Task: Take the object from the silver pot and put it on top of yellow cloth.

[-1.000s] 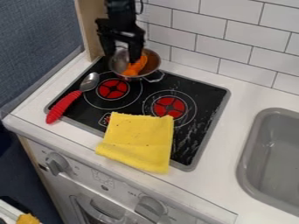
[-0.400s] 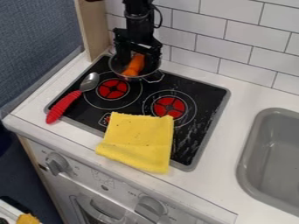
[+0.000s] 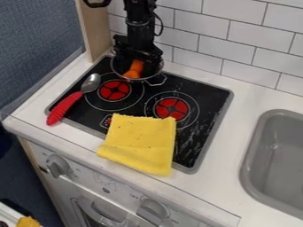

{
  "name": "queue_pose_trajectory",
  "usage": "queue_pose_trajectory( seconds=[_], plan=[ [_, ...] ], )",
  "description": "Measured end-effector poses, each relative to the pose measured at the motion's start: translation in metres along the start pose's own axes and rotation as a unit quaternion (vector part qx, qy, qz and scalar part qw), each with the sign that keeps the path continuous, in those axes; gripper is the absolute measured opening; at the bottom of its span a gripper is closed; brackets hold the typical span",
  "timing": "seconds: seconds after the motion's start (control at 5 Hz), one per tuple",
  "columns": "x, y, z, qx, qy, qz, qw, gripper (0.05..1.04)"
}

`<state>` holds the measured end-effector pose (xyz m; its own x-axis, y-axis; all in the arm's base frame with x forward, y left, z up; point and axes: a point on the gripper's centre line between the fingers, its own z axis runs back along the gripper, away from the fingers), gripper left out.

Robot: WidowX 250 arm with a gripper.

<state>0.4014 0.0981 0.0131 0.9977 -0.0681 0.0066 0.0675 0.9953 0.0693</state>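
Plainly spread: black two-finger gripper [image 3: 139,66] hangs over the smooth, elongated orange object [image 3: 134,71] in the round silver metal pot [image 3: 149,74]

At the bottom left corner of the view, a small yellow-orange piece [image 3: 26,221] shows. Beside it, across the lower part, runs the pale grey front panel [image 3: 106,177] of the toy stove, with two round grey knobs [image 3: 57,165].

Behind the panel, the white counter [image 3: 204,195] carries the folded, four-sided yellow cloth [image 3: 139,142], which lies partly over the near edge of the black, grey-rimmed cooktop [image 3: 207,104]. Its two round red-and-black burner markings [image 3: 172,108] are beyond the cloth. To the right, the rounded grey sink basin [image 3: 275,164] is set into the counter. To the left, a silver spoon with a thick red handle [image 3: 64,108] lies at a slant over the cooktop's edge.

Farther back, the pot stands upright on the cooktop's far corner. The orange object is inside it, its near end toward the front wall. The gripper's fingers are apart, reaching down around the object; whether they touch it cannot be told.

Farthest away, a light wooden panel [image 3: 95,31] stands beside the white rectangular wall tiles [image 3: 248,44].
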Motion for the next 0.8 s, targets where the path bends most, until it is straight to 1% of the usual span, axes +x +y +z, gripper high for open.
queue_pose_trajectory(
  seconds=[0.2, 0.4, 0.6, 0.8],
  plan=[
    [-0.003, -0.002, -0.002, -0.003, 0.005, -0.005, 1.0, 0.662],
    [-0.008, -0.005, 0.0, -0.01, 0.0, -0.012, 0.9999, 0.439],
    [-0.013, -0.007, 0.042, -0.002, -0.043, -0.018, 0.9989, 0.415],
    [-0.035, -0.022, 0.102, 0.016, -0.11, -0.027, 0.9934, 0.413]
  ],
)
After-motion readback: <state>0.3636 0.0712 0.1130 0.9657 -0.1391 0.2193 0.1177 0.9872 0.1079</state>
